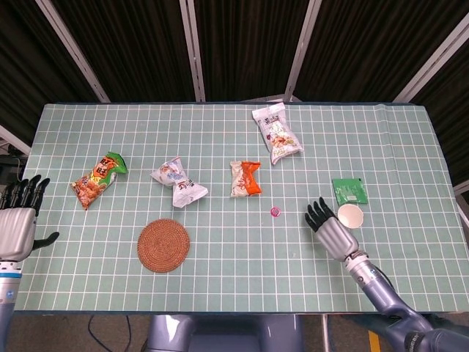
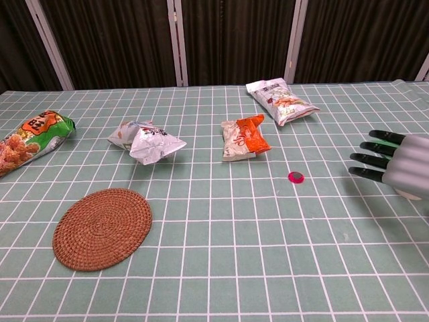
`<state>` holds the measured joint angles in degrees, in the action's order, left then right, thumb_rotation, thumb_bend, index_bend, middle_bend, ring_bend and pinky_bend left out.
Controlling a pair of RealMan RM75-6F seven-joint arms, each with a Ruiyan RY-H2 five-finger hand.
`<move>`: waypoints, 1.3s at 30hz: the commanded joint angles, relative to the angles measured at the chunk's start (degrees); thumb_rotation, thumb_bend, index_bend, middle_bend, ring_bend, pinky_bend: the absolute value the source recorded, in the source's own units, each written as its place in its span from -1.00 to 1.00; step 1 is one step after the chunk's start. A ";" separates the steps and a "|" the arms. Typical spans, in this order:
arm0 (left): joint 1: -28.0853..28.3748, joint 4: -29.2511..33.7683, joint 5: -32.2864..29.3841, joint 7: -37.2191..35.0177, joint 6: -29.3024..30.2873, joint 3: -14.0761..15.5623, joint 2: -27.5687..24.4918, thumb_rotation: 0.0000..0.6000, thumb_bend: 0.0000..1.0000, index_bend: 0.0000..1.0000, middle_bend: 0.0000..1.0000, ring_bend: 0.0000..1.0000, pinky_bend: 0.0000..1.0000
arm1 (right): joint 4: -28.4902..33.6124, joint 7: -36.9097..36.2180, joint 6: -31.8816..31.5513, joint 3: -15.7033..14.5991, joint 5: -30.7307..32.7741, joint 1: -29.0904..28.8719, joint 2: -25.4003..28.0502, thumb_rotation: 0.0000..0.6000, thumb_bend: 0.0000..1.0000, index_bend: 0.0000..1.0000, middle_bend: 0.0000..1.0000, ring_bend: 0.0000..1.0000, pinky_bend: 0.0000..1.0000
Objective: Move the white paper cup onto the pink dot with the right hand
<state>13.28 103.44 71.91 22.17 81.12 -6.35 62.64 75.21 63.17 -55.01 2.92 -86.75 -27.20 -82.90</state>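
Note:
The white paper cup (image 1: 350,215) stands upright at the right of the table, just below a green packet (image 1: 349,191). The pink dot (image 1: 275,212) lies on the mat left of the cup, also the pink dot (image 2: 295,177) in the chest view. My right hand (image 1: 330,229) is open, fingers stretched out, directly left of the cup and close beside it; contact cannot be told. In the chest view the right hand (image 2: 395,163) hides the cup. My left hand (image 1: 17,221) hangs open at the table's left edge, holding nothing.
A round woven coaster (image 1: 163,245) lies front left. Snack bags are spread across the middle: an orange-green one (image 1: 97,180), a silver one (image 1: 179,182), an orange-white one (image 1: 244,178) and a white one (image 1: 276,133) further back.

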 commanded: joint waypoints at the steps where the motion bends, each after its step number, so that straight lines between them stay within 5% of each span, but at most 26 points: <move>1: 0.01 0.03 0.11 0.22 0.00 0.08 0.14 1.00 -1.00 -1.00 -1.00 -1.00 -1.00 | -3.45 2.70 0.50 0.28 2.29 -0.30 -2.12 1.00 -1.00 -1.00 -1.00 -1.00 -1.00; 11: -0.03 0.61 0.34 0.23 -0.40 0.31 0.09 1.00 -1.00 -1.00 -1.00 -1.00 -1.00 | -11.71 6.98 0.32 0.38 5.78 -1.22 -5.66 1.00 -1.00 -1.00 -0.97 -1.00 -1.00; 14: 0.15 0.55 0.17 0.07 -1.14 0.44 -0.01 1.00 -1.00 -1.00 -1.00 -1.00 -1.00 | -13.19 6.09 -0.56 -0.44 4.50 -1.50 -5.99 1.00 -1.00 -0.82 -0.67 -0.95 -0.92; 18: 0.27 0.62 0.22 0.00 -1.54 0.56 -0.02 1.00 -1.00 -1.00 -1.00 -1.00 -1.00 | -15.23 3.41 -2.18 -1.62 2.28 -1.66 -6.59 1.00 -0.77 -0.40 -0.20 -0.55 -0.53; 25: 0.22 0.92 0.38 -0.01 -1.66 0.71 -0.11 1.00 -1.00 -1.00 -1.00 -1.00 -1.00 | -18.25 -2.15 -5.94 -3.05 -1.53 -1.88 -7.10 1.00 -0.62 -0.29 -0.06 -0.40 -0.35; 33: 0.27 1.36 0.55 -0.30 -2.04 0.86 -0.39 1.00 -1.00 -1.00 -1.00 -1.00 -1.00 | -10.78 -21.17 -11.28 -0.80 -3.27 -2.76 -3.52 1.00 -0.65 -0.28 -0.06 -0.40 -0.29; 39: 0.20 1.86 1.01 -0.95 -2.17 1.01 -0.86 1.00 -1.00 -1.00 -1.00 -1.00 -1.00 | -1.49 -42.02 -9.09 1.02 -2.32 -4.66 0.11 1.00 -0.66 -0.28 -0.06 -0.42 -0.33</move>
<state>13.51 105.24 72.85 21.25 78.92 -5.38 61.84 66.95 33.93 -65.00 2.41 -89.34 -30.25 -85.90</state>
